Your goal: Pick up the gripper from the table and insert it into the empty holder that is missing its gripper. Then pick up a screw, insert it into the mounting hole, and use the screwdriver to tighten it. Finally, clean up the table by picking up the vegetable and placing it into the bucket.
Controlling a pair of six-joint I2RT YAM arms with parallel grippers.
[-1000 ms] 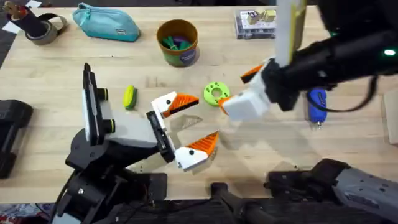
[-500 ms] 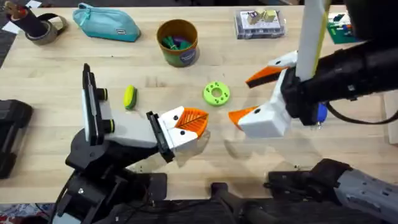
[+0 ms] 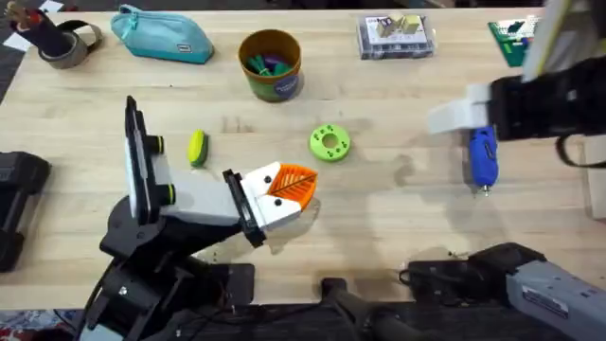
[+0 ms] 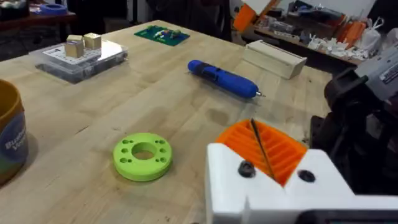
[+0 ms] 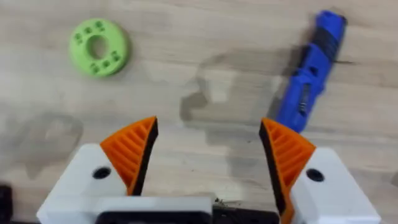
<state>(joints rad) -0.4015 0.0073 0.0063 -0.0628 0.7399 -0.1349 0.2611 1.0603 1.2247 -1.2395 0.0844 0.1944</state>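
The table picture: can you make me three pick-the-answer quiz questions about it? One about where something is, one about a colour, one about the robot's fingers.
1. What lies nearest the yellow vegetable?
A the left arm
B the screwdriver
C the circuit board

2. What colour is the screwdriver?
A red
B blue
C green

3. The left gripper has its fingers:
A wide open
B shut together
C holding the green disc

Answers: 1 A, it lies just beside that arm. 2 B, its body is bright blue. 3 B, the orange pads meet.

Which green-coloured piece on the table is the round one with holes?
The green ring, mid-table near the left hand. The other piece, the yellow-green vegetable, is oblong with no holes.
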